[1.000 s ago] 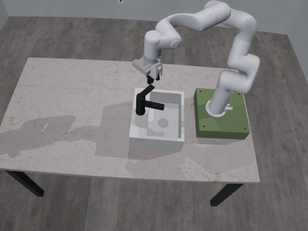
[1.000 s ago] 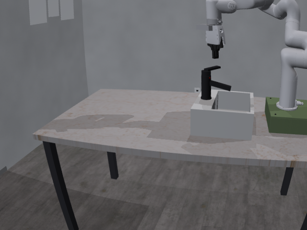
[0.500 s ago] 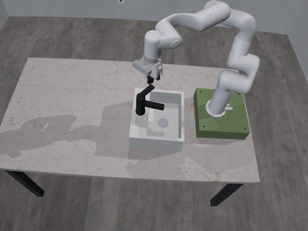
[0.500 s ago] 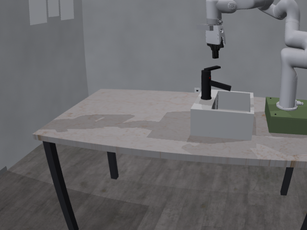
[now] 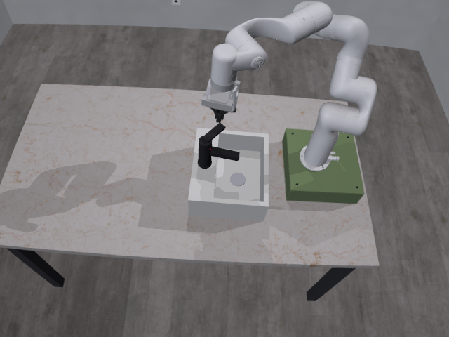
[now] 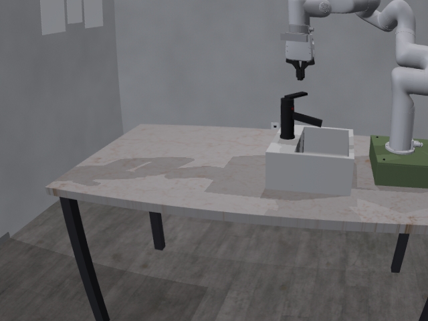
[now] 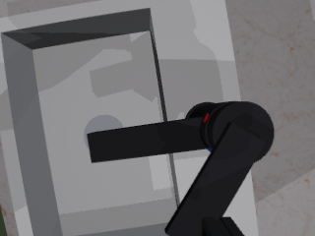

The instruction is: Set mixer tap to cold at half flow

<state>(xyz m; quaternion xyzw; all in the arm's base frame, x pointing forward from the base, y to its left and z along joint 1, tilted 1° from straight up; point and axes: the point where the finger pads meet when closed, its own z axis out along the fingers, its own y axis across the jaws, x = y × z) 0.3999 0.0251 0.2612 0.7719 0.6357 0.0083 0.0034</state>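
A black mixer tap point(image 5: 205, 152) stands on the left rim of a white sink basin point(image 5: 230, 170). Its spout point(image 5: 226, 153) reaches out over the basin. Its lever point(image 5: 212, 133) point(image 6: 295, 95) points toward the back of the table and is raised a little at its tip. A red dot point(image 7: 206, 117) and a blue dot point(image 7: 209, 149) show on the tap body in the wrist view. My gripper point(image 5: 218, 116) is shut on nothing and hangs above the lever's free end, clear of it in the exterior view point(image 6: 299, 75).
The arm's green base block point(image 5: 320, 166) stands right of the basin. A round grey drain point(image 5: 238, 179) lies on the basin floor. The table edge runs along the front.
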